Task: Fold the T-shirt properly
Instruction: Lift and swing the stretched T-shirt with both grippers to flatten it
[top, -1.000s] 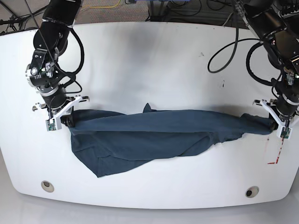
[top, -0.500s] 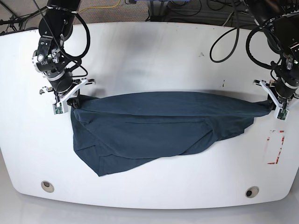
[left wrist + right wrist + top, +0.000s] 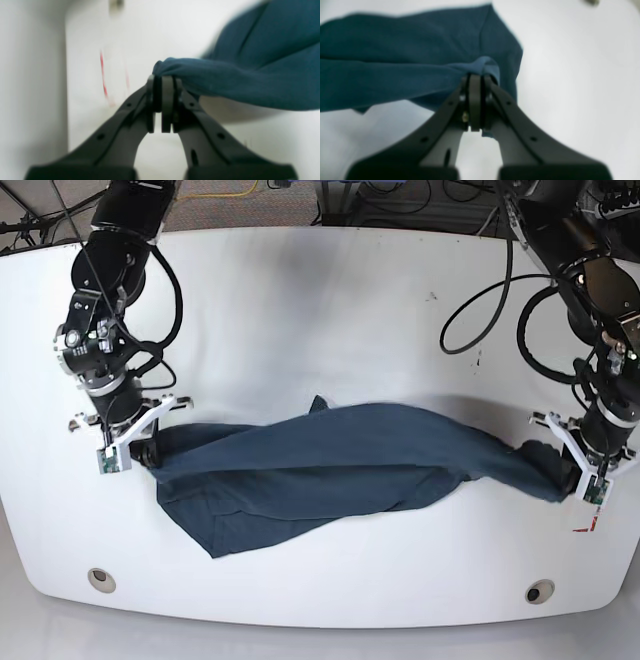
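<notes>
The dark navy T-shirt is stretched in a long, wrinkled band across the white table, with a crumpled flap sagging toward the front left. On the right of the base view, my left gripper is shut on the cloth's right end. Its wrist view shows the T-shirt bunched between the closed left gripper pads. At the left of the base view, my right gripper is shut on the other end. In the right wrist view, the T-shirt runs off to the left from the closed right gripper.
A red tape mark lies on the table just in front of the left gripper, also visible as the red tape mark. Two round holes sit near the front edge. Cables loop at the back right.
Both grippers have moved toward the front of the table with the shirt's ends held. The cloth, spread wide half a second ago, has collapsed into a narrower band.
</notes>
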Tool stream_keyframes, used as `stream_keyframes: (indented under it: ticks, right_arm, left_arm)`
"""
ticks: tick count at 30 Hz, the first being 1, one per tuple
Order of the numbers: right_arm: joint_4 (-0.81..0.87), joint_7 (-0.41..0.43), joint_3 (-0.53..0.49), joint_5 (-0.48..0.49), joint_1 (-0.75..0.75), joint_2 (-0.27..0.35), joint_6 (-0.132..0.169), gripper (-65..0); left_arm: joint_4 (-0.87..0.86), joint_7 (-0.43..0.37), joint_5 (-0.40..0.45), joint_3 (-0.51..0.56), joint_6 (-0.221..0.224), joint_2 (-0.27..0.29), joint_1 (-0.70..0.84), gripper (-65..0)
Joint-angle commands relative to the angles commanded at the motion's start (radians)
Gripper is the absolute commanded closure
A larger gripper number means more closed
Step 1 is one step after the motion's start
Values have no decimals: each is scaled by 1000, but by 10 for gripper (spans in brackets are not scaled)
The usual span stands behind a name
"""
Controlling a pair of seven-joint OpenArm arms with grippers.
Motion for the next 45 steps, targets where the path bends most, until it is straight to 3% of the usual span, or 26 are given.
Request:
stream_keyframes:
  ticks: [4, 7, 18, 27, 31, 38, 45]
  right_arm:
    - [-15, -25, -18, 0, 72, 35, 0, -11]
    - [-38, -32, -34, 0, 141, 66, 0, -11]
    - [-101, -35, -155, 2, 377, 178, 0, -11]
    - [-143, -38, -269, 3, 580, 285, 0, -11]
    - [-147, -40, -310, 3, 651, 334, 0, -11]
    - [-121, -84, -307, 6, 632, 385, 2, -11]
    - [-51, -86, -183, 8, 419, 342, 2, -11]
  left_arm:
    - [0, 0, 0, 31, 0, -2, -61, 0]
    - [0, -2, 0, 48, 39, -3, -127, 0]
    - [-3, -5, 2, 89, 113, -29, -354, 0]
    - [-9, 0, 2, 91, 120, -54, -568, 0]
    - [-80, 0, 0, 147, 120, -72, -635, 0]
    - [-83, -2, -6, 155, 120, -71, -598, 0]
    - [-48, 0, -9, 155, 117, -54, -450, 0]
